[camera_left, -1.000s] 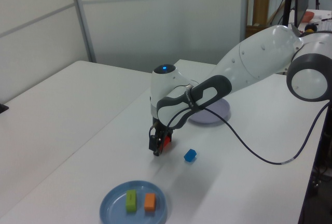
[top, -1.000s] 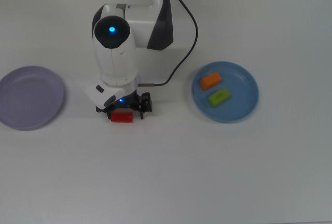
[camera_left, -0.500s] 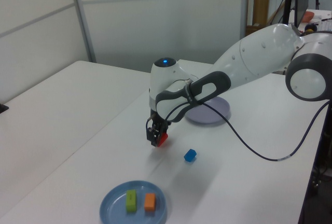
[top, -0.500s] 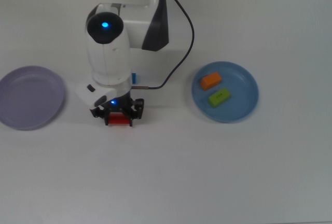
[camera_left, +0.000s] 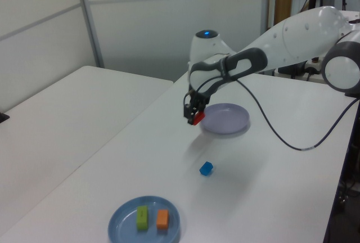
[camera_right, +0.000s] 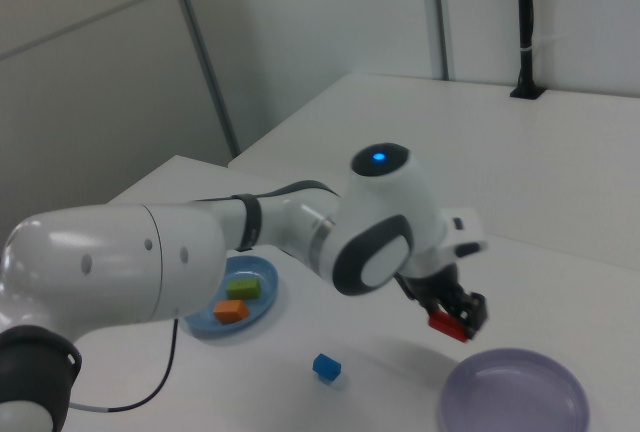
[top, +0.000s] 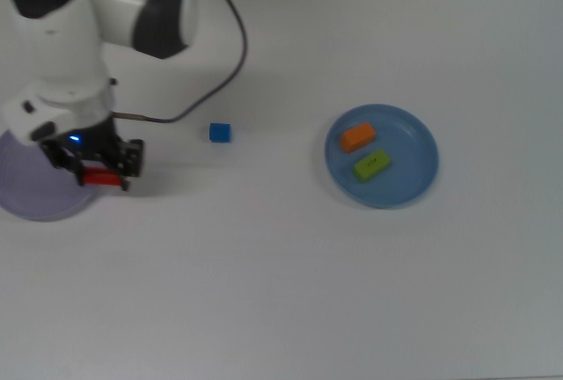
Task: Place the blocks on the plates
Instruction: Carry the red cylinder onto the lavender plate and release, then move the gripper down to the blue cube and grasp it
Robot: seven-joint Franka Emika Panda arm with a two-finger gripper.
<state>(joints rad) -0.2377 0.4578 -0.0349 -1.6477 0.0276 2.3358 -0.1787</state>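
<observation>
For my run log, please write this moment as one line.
gripper: shut on red block, at lavender plate edge | blue plate: orange block, green block | blue cube: on table

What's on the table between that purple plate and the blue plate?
In the top view, only the blue cube sits on the table between the lavender plate and the blue plate.

Red block [top: 101,179] aloft beside lavender plate [top: 35,207]
</observation>
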